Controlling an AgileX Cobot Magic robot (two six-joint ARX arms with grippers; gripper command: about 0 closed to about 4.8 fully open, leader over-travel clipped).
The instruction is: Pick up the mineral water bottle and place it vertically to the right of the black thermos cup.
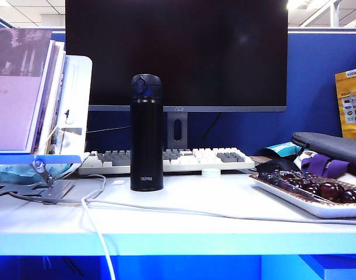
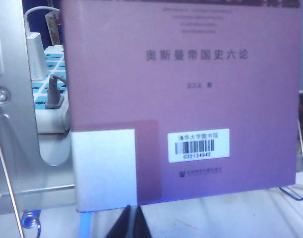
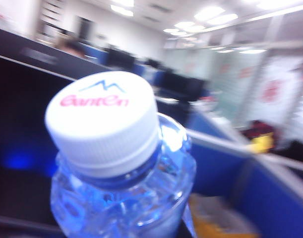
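- The black thermos cup [image 1: 147,133] is standing upright on the white desk [image 1: 183,219], just in front of the keyboard [image 1: 172,160] and the dark monitor [image 1: 176,53].
- You are seeing the mineral water bottle [image 3: 122,168] close up in the right wrist view, white cap toward the camera, raised with the office ceiling behind it; it is not showing in the exterior view.
- The right gripper's jaws are closed on the bottle.
- The left gripper [image 2: 128,225] is hanging with its dark tips together, closed on nothing, facing a purple book [image 2: 183,101] on a metal stand [image 2: 15,129] at the far left.
- A tray of dark round fruit [image 1: 317,189] is sitting at the right.
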